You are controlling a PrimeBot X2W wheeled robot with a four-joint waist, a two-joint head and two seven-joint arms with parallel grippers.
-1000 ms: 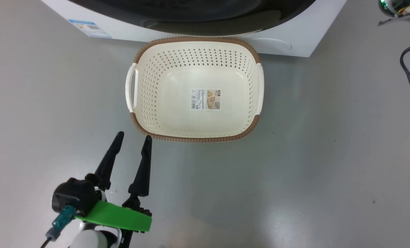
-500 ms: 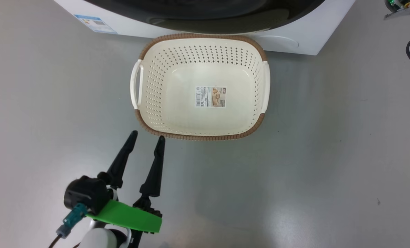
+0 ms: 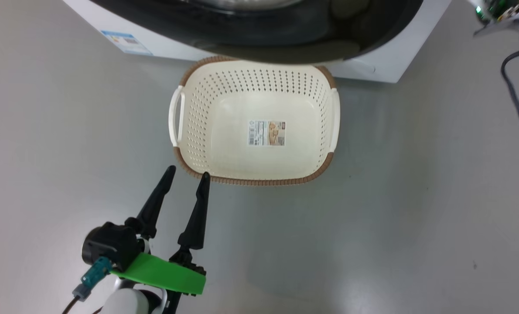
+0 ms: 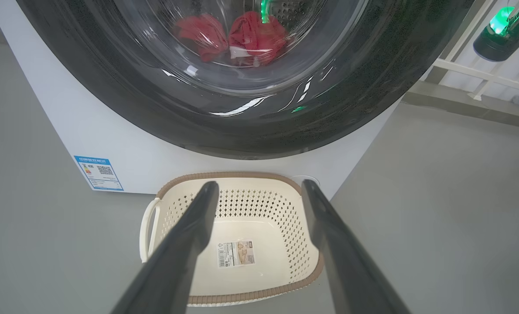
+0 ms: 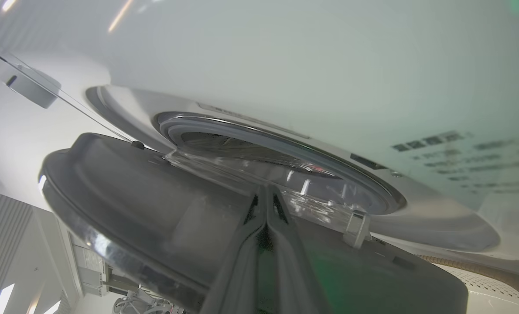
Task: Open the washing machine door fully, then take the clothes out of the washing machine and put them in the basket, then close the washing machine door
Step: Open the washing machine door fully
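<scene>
Basket (image 3: 194, 131): on the floor (image 3: 394, 196), right in front of the washing machine (image 4: 111, 139).
Door (image 5: 155, 196): ajar, with the gasket (image 5: 242, 126) showing behind it.
Clothes (image 4: 250, 39): red, in the drum (image 4: 296, 8) behind the door glass.
Left gripper (image 3: 188, 171): spread, holding nothing, just beside the basket's near left corner.
Right gripper (image 5: 266, 188): fingers pressed together, lying against the door's inner side.

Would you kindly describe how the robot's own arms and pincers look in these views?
The left pincer has two long, tapering black fingers on a rounded black housing, with a bright green plate, a teal connector feeding a dark cable, and a white forearm. The right pincer shows the same dark, glossy tapered fingers.
</scene>
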